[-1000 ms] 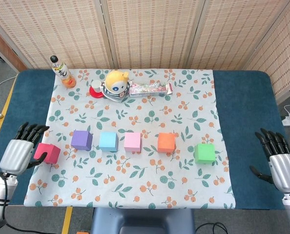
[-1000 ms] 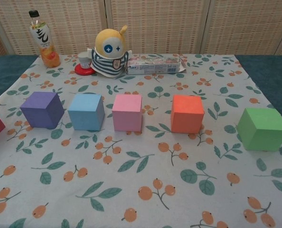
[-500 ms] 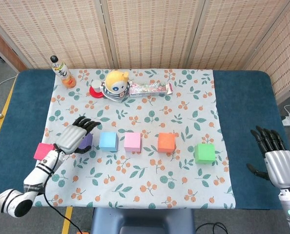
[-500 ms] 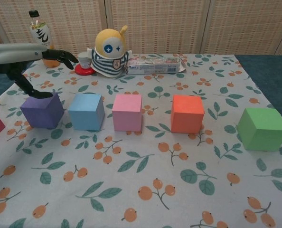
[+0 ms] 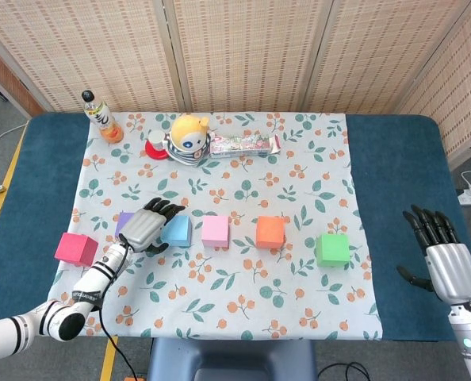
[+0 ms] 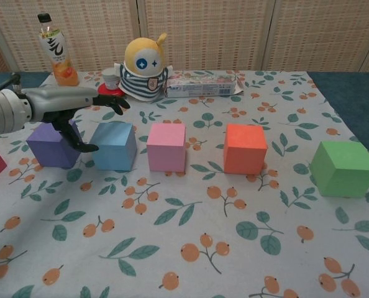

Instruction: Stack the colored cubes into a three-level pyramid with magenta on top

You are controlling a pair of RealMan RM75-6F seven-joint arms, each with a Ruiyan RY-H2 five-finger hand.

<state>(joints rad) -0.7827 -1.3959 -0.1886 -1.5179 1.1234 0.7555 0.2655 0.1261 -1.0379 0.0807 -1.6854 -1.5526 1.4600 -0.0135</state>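
6 cubes, 1 each of magenta cube (image 5: pixel 76 248), purple cube (image 6: pixel 51 144), light blue cube (image 6: pixel 113 146), pink cube (image 6: pixel 166 147), orange cube (image 6: pixel 245 148), green cube (image 6: pixel 344 168), 1 drink bottle (image 6: pixel 54 51), 1 plush toy (image 6: pixel 142 67), 1 small cup (image 6: pixel 111 78), 1 red coaster (image 5: pixel 156 153), 1 snack packet (image 6: pixel 203 85), 1 floral cloth (image 6: pixel 191 248)

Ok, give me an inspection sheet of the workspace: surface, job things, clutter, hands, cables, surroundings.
Surface: floral cloth on a blue table.
Job's things: six cubes in a row, none stacked: magenta cube, purple cube, blue cube, pink cube, orange cube, green cube.
Clutter: drink bottle, plush toy, small cup on a red coaster, snack packet, all at the far edge.
Hands: left hand over the purple and blue cubes, fingers spread, holding nothing; right hand open, off the cloth.
Cables: white cable on the floor, left.
Surroundings: woven screens behind.
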